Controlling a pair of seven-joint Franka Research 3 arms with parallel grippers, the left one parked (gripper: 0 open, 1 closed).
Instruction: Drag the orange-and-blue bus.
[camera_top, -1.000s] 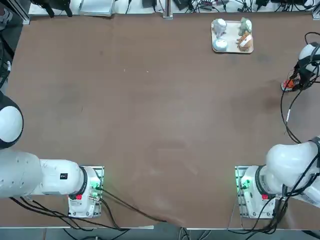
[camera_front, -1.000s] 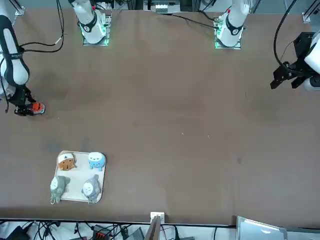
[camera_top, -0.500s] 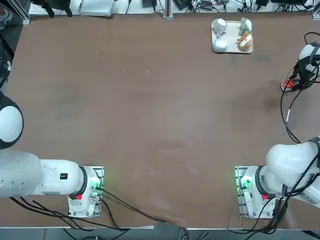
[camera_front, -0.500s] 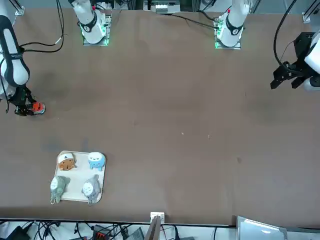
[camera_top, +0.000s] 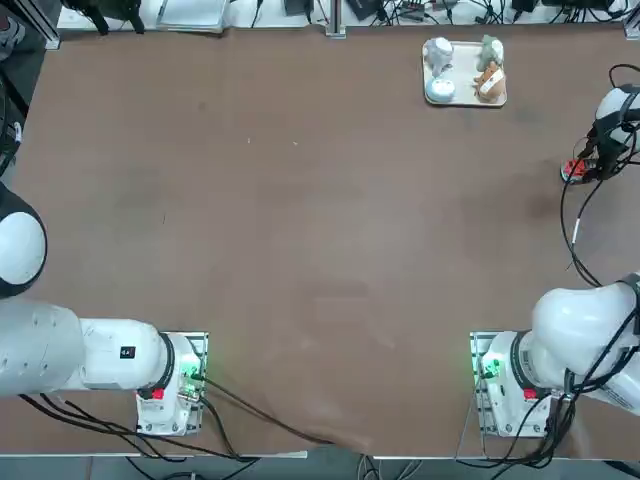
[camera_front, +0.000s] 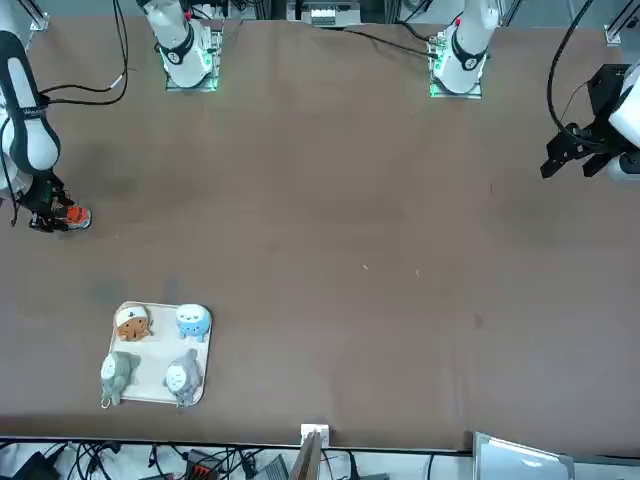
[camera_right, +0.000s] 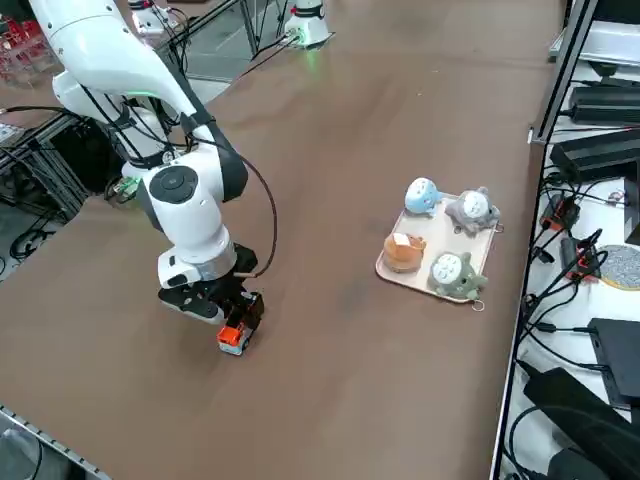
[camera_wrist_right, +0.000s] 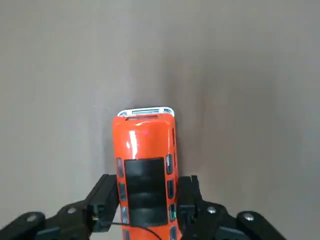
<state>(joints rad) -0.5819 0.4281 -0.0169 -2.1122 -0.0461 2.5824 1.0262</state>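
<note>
Bus sits lengthwise between our right gripper's closed fingers, gripped by its sides, nose outward.

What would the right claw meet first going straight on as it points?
Most likely the brown tabletop, with the bus that the right claw grips pressing onto it; any remaining gap is hard to judge.

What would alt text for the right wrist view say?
The end effector is closed on both sides of an orange toy bus with a black roof panel, above a plain brown table.
</note>
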